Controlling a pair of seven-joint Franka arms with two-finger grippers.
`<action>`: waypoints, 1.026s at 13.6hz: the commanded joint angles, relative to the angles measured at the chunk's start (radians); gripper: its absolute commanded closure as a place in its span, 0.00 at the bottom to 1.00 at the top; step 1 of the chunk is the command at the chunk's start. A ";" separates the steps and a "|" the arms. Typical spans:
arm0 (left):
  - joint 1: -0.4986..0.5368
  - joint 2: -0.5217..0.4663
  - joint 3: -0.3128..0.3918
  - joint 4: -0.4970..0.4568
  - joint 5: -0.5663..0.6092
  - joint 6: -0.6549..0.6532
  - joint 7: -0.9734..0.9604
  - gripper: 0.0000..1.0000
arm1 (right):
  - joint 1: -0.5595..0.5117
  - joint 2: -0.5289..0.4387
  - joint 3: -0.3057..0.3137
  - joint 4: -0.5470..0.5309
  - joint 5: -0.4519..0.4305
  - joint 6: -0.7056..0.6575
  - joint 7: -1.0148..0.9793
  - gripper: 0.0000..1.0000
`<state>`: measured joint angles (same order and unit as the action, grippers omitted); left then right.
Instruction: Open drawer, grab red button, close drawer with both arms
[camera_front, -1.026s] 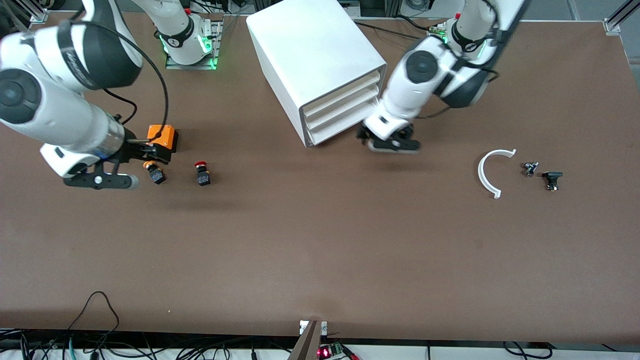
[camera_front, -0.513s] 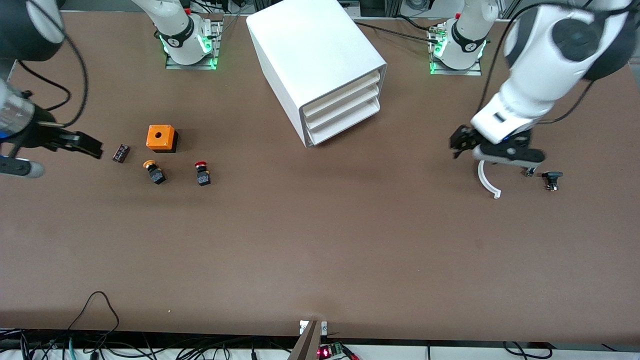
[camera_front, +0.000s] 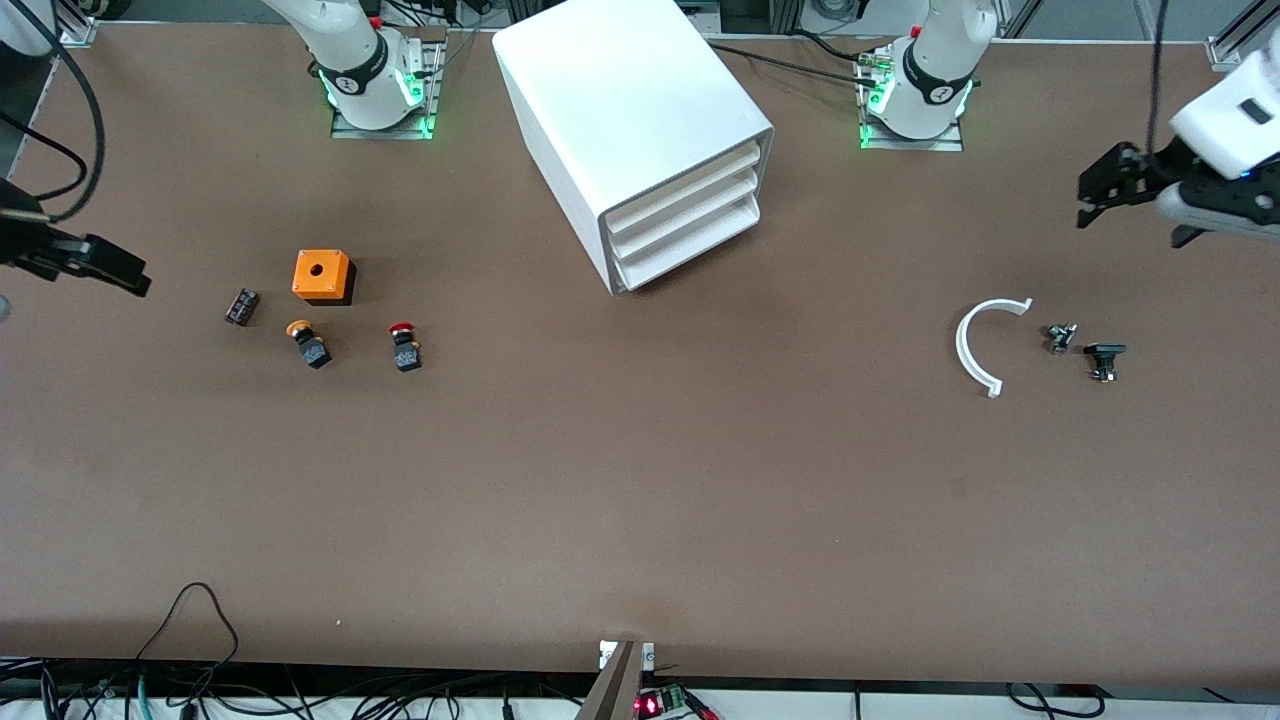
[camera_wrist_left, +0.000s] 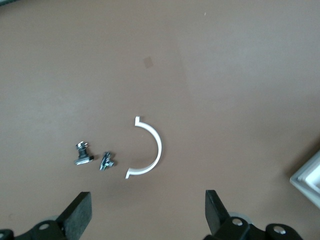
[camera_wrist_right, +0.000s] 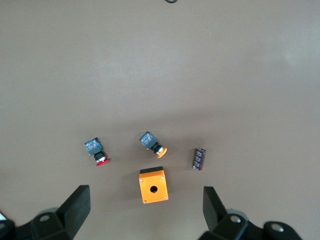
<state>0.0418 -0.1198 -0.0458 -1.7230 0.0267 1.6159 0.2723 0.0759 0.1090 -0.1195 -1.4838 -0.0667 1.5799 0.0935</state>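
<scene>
The white cabinet (camera_front: 640, 120) stands at the table's middle, and all three of its drawers (camera_front: 685, 225) are shut. The red-capped button (camera_front: 403, 345) lies on the table toward the right arm's end and also shows in the right wrist view (camera_wrist_right: 96, 151). My right gripper (camera_front: 100, 265) is open and empty, high over the table's edge at the right arm's end; its fingers (camera_wrist_right: 77, 207) stand wide apart. My left gripper (camera_front: 1105, 185) is open and empty, high over the left arm's end; its fingers (camera_wrist_left: 215, 212) are wide apart.
An orange-capped button (camera_front: 308, 343), an orange cube with a hole (camera_front: 322, 275) and a small dark cylinder (camera_front: 241, 306) lie beside the red button. A white arc piece (camera_front: 980, 345) and two small metal parts (camera_front: 1060, 337) (camera_front: 1103, 360) lie toward the left arm's end.
Both arms have swung outward and up. The left gripper left the drawers' front for the left arm's end. The right gripper left the orange cube for the table's edge. The drawers stayed shut.
</scene>
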 joint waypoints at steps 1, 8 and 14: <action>-0.007 0.008 0.009 0.023 0.010 -0.042 0.057 0.00 | 0.008 -0.029 -0.063 -0.038 0.045 0.000 -0.089 0.00; -0.010 0.019 0.000 0.051 -0.022 -0.056 0.022 0.00 | 0.010 -0.172 -0.054 -0.200 0.039 0.011 -0.098 0.00; -0.008 0.026 0.004 0.049 -0.028 -0.057 -0.067 0.00 | 0.010 -0.181 -0.055 -0.201 0.053 0.017 -0.084 0.00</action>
<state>0.0346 -0.1116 -0.0485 -1.7066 0.0182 1.5855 0.2206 0.0829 -0.0510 -0.1748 -1.6570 -0.0273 1.5740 0.0112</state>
